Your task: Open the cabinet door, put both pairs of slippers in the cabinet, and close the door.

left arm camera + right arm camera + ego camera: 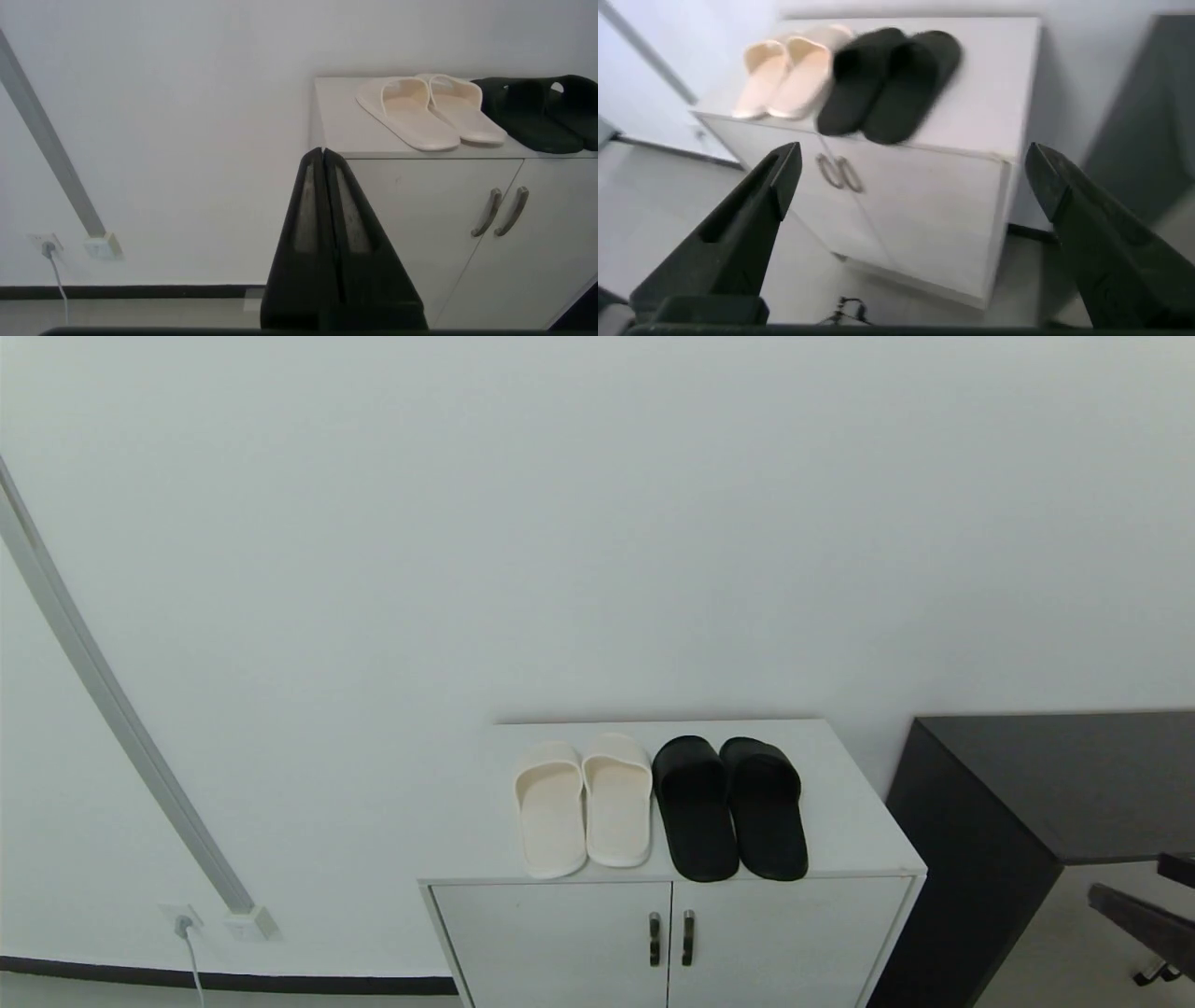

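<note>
Handles upright, paired, mid cabinet front | right pincer gaped, facing them, seemingly nearer | left pincer closed, empty

We see a plain white wall across the back. A grey conduit runs down it at a slant on the left and ends in a small white box. Just beside that box sits a socket with a plug in it, and a white cable hangs from the plug. A black skirting lines the foot of the wall. On the right we see a dark table against the wall. Below its near edge a dark bar slants in front of its pale face; what it belongs to we cannot tell.
</note>
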You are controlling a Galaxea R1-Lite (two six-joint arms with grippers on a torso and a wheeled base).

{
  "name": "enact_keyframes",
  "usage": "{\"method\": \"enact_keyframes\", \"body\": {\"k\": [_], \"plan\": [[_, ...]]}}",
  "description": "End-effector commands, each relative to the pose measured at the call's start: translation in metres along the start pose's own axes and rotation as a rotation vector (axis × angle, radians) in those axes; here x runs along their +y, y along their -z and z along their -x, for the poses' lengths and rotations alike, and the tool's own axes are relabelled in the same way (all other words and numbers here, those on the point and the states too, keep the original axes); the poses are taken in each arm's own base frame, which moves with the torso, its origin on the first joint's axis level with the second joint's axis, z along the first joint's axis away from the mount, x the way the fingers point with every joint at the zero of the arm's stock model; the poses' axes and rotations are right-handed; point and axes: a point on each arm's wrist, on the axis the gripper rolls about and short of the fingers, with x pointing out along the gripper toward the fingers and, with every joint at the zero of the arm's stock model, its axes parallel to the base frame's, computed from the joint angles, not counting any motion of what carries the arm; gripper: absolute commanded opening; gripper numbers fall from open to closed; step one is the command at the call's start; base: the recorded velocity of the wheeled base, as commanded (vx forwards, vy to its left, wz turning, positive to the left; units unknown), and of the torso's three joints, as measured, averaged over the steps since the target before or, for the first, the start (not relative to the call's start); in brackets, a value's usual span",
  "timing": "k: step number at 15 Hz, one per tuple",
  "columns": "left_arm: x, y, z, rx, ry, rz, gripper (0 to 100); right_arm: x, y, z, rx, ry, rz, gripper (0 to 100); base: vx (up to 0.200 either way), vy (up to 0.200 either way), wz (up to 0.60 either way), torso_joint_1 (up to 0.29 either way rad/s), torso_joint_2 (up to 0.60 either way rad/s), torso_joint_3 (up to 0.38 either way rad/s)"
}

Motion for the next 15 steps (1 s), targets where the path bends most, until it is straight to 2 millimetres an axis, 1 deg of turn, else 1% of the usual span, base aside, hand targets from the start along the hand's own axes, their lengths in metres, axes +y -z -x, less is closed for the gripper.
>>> {"method": "enact_keyframes", "body": {"k": [1, 3, 4, 8, 10, 12, 15], "plan": [[0.000, 0.000, 0.000, 0.001, 0.000, -0.001, 0, 0.020, -0.014, -0.049, 0.096, -0.048, -0.028, 100, 0.000, 0.000, 0.00, 0.000, 0.00, 0.000], [0.000, 0.000, 0.000, 0.001, 0.000, -0.001, 0, 0.042, -0.017, -0.068, 0.110, -0.068, -0.022, 100, 0.000, 0.000, 0.00, 0.000, 0.00, 0.000], [0.000, 0.000, 0.000, 0.003, 0.000, -0.001, 0, 0.050, -0.018, -0.079, 0.113, -0.058, -0.029, 100, 0.000, 0.000, 0.00, 0.000, 0.00, 0.000], [0.000, 0.000, 0.000, 0.001, 0.000, -0.001, 0, 0.073, -0.014, -0.132, 0.100, -0.005, -0.005, 100, 0.000, 0.000, 0.00, 0.000, 0.00, 0.000], [0.000, 0.000, 0.000, 0.001, 0.000, -0.001, 0, 0.084, -0.010, -0.160, 0.088, 0.044, 0.004, 100, 0.000, 0.000, 0.00, 0.000, 0.00, 0.000], [0.000, 0.000, 0.000, 0.001, 0.000, -0.001, 0, 0.102, 0.000, -0.196, 0.058, 0.085, 0.014, 100, 0.000, 0.000, 0.00, 0.000, 0.00, 0.000], [0.000, 0.000, 0.000, 0.001, 0.000, -0.001, 0, 0.114, 0.011, -0.245, 0.024, 0.179, 0.019, 100, 0.000, 0.000, 0.00, 0.000, 0.00, 0.000]]}}
